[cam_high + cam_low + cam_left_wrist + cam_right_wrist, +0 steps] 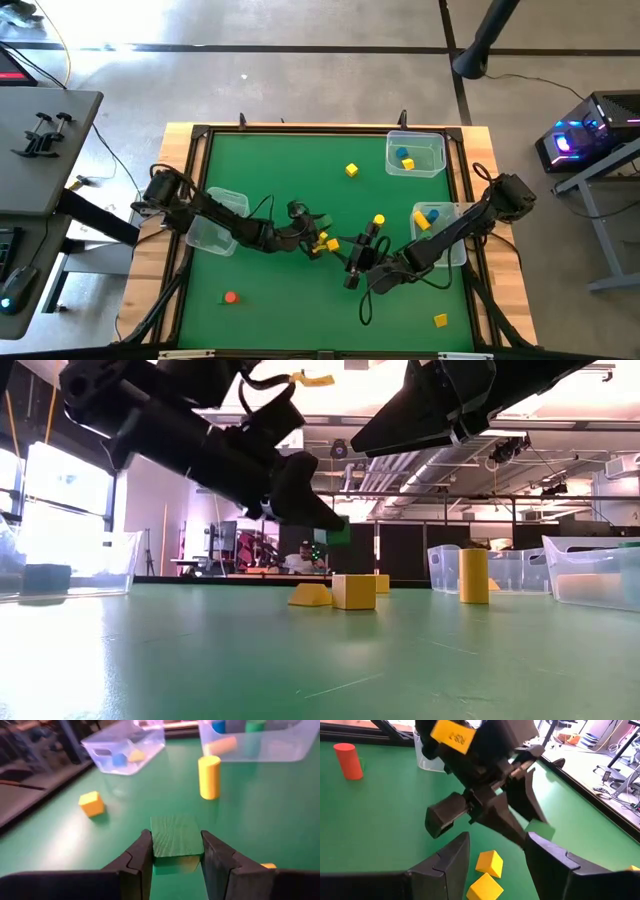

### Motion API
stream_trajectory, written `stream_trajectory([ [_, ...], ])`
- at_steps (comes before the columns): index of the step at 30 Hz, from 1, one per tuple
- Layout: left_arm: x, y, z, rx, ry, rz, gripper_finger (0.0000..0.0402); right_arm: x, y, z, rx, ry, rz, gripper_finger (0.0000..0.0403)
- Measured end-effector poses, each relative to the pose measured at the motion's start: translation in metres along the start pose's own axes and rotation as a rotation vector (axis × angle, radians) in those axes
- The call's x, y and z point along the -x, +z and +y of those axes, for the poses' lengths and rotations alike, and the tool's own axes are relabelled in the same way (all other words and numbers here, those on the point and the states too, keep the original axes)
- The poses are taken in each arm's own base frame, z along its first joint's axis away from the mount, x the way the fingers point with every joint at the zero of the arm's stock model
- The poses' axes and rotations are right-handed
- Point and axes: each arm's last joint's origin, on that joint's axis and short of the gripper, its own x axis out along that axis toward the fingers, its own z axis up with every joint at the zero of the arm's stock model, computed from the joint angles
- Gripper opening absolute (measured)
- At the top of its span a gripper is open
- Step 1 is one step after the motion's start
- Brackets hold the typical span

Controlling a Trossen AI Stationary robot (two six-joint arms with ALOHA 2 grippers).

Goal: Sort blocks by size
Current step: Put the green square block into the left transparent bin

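Green felt covers the table (pixel 300 160) on which you are working. Your left gripper (pixel 177 851) holds a flat green block (pixel 175 835) clamped between its two fingers, near the middle of the table and raised off the felt, as the low view shows (pixel 338 532). Your right gripper (pixel 496 851) hovers just beside it with its fingers partly open and nothing between them; the right wrist view shows two yellow blocks (pixel 488 862) lying on the felt below that gap, touching each other or nearly so.

An upright yellow cylinder (pixel 209 777) stands near the right-hand clear bin (pixel 452 262), ahead of the left gripper. A yellow cube (pixel 352 170) lies apart toward the far side of the table, near the far-right clear bin (pixel 416 138), which contains a blue piece (pixel 402 153) and a yellow piece (pixel 136 755). The right-hand bin also holds blue and yellow pieces, partly hidden by the right arm. A third clear bin (pixel 222 222) sits under the left arm; you cannot tell its contents.

An orange-red cylinder (pixel 231 297) stands near the front left with a green piece right beside it. One more yellow block (pixel 440 320) lies near the front right corner, well apart from the rest.
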Motion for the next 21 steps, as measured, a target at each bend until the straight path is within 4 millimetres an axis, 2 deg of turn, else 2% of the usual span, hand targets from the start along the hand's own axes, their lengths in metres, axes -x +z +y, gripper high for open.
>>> stream_trajectory([
  [11, 0.039, 0.032, -0.001, -0.141, 0.148, -0.067, 0.0105, 0.0, 0.0, 0.0, 0.001, 0.0, 0.0, 0.0181],
  [17, 0.066, 0.041, 0.019, -0.185, 0.2, 0.031, 0.0106, 0.0, 0.0, 0.0, 0.001, 0.0, 0.0, 0.0181],
  [21, 0.086, 0.038, 0.036, -0.17, 0.276, 0.106, 0.0106, 0.0, 0.0, 0.0, 0.004, -0.001, 0.002, 0.0181],
])
